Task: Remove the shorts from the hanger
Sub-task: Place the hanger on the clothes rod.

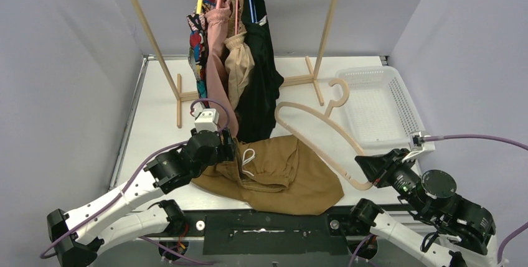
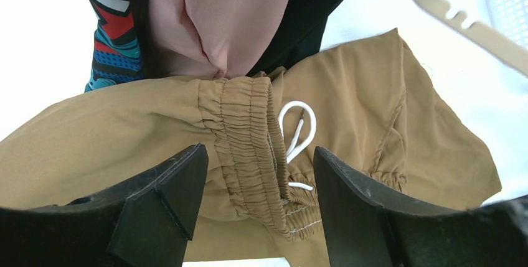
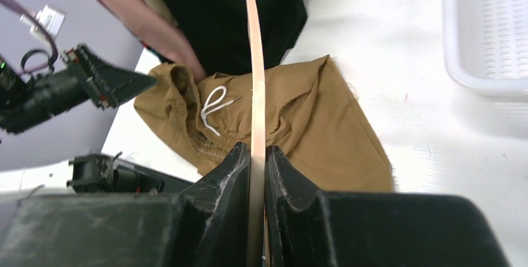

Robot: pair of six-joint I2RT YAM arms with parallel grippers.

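Note:
The tan-brown shorts (image 1: 280, 173) lie crumpled on the table near the front edge, off the hanger, white drawstring (image 2: 297, 127) showing. My left gripper (image 2: 258, 161) hovers open just above their gathered waistband (image 2: 246, 130), jaws apart on either side of it and not pinching it; from above the left gripper (image 1: 229, 150) is at the shorts' left end. My right gripper (image 3: 257, 152) is shut on the lower end of the bare beige hanger (image 3: 254, 61), which slants over the table (image 1: 324, 136). Black (image 1: 258, 61), dusty pink (image 1: 218, 43), beige (image 1: 240, 61) and comic-print (image 1: 198, 43) shorts hang on the rack.
A wooden clothes rack (image 1: 330, 18) stands at the back with its feet on the table. A white plastic basket (image 1: 373, 102) sits at the right rear. The hanging shorts reach down to just behind my left gripper.

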